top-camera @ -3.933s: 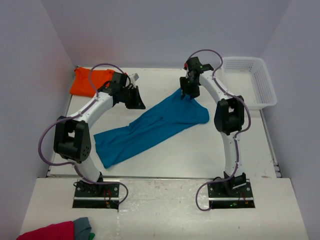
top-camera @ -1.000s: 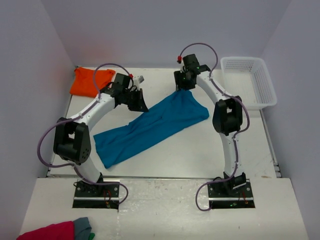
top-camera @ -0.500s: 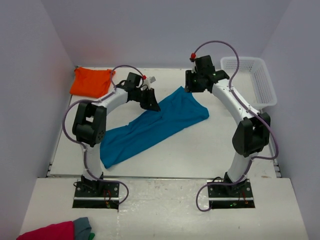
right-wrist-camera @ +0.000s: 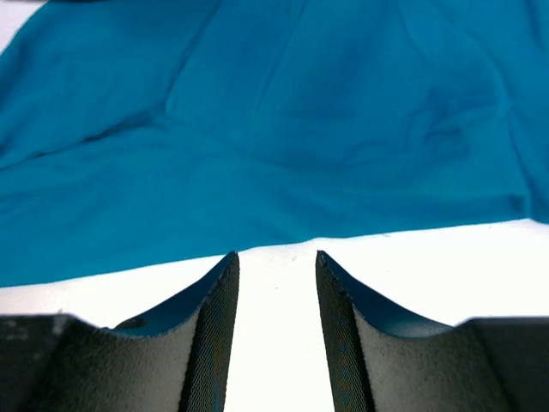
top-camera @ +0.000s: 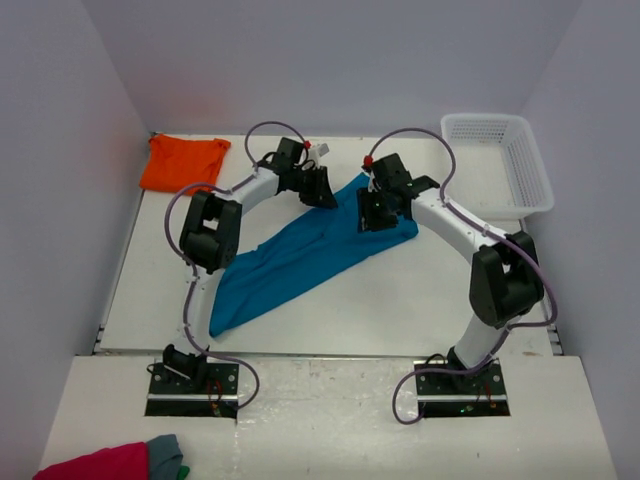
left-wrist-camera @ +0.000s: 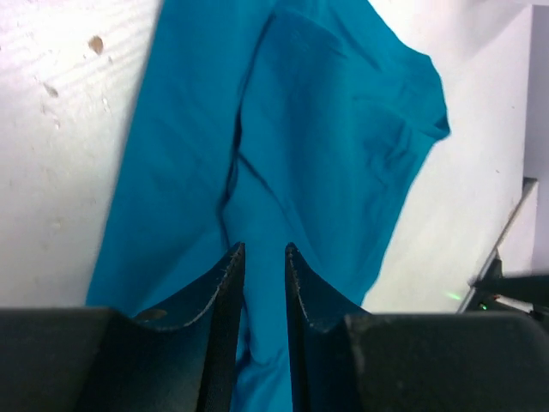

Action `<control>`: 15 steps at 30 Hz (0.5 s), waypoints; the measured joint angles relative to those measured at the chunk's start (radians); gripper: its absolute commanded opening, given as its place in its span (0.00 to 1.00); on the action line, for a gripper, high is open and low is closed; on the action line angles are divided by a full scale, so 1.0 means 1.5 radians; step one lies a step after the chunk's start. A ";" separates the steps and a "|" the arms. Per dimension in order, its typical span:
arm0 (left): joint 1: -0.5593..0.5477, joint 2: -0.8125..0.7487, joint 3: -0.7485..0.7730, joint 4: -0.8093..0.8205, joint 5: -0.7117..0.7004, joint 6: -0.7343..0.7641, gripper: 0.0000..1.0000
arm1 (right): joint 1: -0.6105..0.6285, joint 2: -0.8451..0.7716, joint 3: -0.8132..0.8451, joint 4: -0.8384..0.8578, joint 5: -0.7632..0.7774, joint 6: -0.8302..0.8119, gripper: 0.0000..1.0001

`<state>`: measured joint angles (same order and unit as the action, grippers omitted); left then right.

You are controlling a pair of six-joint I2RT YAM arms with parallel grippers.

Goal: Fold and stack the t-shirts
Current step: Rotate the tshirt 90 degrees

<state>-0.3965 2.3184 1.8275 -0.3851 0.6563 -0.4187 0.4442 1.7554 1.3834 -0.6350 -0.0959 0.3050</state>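
The teal-blue t-shirt (top-camera: 300, 250) lies stretched out diagonally across the table, loosely bunched. My left gripper (top-camera: 322, 190) is over its far edge. In the left wrist view the left gripper (left-wrist-camera: 262, 249) has its jaws a narrow gap apart, and the teal shirt (left-wrist-camera: 326, 146) fills the space beneath them. My right gripper (top-camera: 368, 215) hovers low over the shirt's right end. In the right wrist view the right gripper (right-wrist-camera: 276, 256) is open over bare white table, with the teal shirt's edge (right-wrist-camera: 274, 112) just beyond its tips. The orange t-shirt (top-camera: 183, 163) lies folded in the far left corner.
A white plastic basket (top-camera: 530, 165) stands at the far right of the table. A crimson-pink cloth (top-camera: 100, 463) and a grey cloth (top-camera: 165, 452) lie on the near ledge at bottom left. Walls close in the table on the left, back and right.
The left gripper has travelled right along the shirt's far edge and its jaws have parted. The right gripper swung from the far side down over the shirt. The shirt's near end stayed in place.
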 measured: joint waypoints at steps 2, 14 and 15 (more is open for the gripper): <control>-0.005 0.033 0.032 0.001 -0.007 -0.004 0.27 | 0.007 -0.034 -0.034 0.006 0.001 0.008 0.43; -0.011 0.113 0.128 -0.003 -0.032 -0.006 0.27 | 0.006 -0.227 -0.112 0.030 0.017 0.024 0.45; -0.011 0.114 0.130 -0.003 -0.032 -0.006 0.26 | 0.006 -0.230 -0.115 0.031 0.017 0.024 0.45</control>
<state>-0.4129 2.4889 2.0220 -0.3897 0.6083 -0.4278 0.4526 1.4109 1.2106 -0.5888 -0.0704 0.3416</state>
